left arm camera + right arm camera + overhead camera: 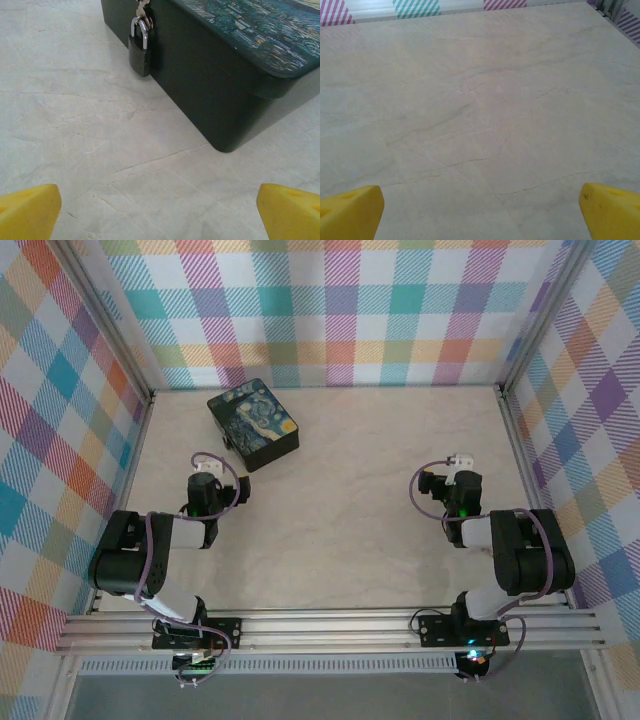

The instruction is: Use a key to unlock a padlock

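**Pale stone-look table, plaid walls: padlock hangs on box, both grippers wide open, empty**

Table (350, 500) is fenced on three sides by plaid walls (350, 310).

Padlock (139, 52): dark squarish body, silvery shackle. It hangs upright against the dark side wall of the box (210, 85), just under the lid edge. The shackle goes up into a silvery fitting cut off by the frame's top edge, and I can't tell what that fitting is. The body hangs clear of the table.

View differences:
- Left wrist view gives the padlock in detail, plus the box's near corner and a slice of the painted lid.
- Top view gives the whole box (253, 424), lying skewed at the far left of the table. The padlock is too small there to make out.
- Right wrist view shows bare table with a strip of wall at the far edge.

Padlock vs grippers:
- Left gripper (160, 215): yellow fingertips (30, 212) far apart at the bottom corners, nothing between them. The padlock is ahead and slightly left of the midline, not touching. In the top view the left gripper (206, 468) sits just short of the box's near left side.
- Right gripper (480, 215): fingers spread wide, nothing held, over bare table. In the top view the right gripper (460, 462) is well apart from the box, across the table.
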Robot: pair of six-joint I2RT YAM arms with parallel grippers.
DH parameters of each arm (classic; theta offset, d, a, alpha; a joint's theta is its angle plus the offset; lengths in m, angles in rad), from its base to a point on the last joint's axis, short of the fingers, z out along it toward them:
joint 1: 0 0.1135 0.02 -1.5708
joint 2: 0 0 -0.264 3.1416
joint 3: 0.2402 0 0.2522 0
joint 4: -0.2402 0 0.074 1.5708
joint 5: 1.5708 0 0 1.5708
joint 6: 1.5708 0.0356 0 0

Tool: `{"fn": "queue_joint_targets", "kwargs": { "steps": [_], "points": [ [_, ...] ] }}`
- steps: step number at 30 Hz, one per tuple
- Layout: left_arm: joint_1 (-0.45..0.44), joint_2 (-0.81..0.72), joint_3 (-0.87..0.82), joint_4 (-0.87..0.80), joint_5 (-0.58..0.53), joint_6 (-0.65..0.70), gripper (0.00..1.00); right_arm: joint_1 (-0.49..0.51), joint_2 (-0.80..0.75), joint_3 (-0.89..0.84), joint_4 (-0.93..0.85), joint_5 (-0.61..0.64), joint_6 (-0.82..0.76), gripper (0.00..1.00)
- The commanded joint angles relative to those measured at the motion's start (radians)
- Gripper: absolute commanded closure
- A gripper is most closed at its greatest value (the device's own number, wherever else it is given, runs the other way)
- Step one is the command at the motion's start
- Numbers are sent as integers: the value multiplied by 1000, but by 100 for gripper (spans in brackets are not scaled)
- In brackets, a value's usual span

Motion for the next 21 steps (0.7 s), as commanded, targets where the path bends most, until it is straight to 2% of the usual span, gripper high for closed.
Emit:
{"fn": "queue_joint_targets", "kwargs": {
  "steps": [1,21],
  "points": [
    [15,-1,11,30,14,9,0,7,-19,-2,38,10,15,0],
    [31,-1,16,21,42,-2,0,4,-18,1,33,7,16,0]
  ]
}}
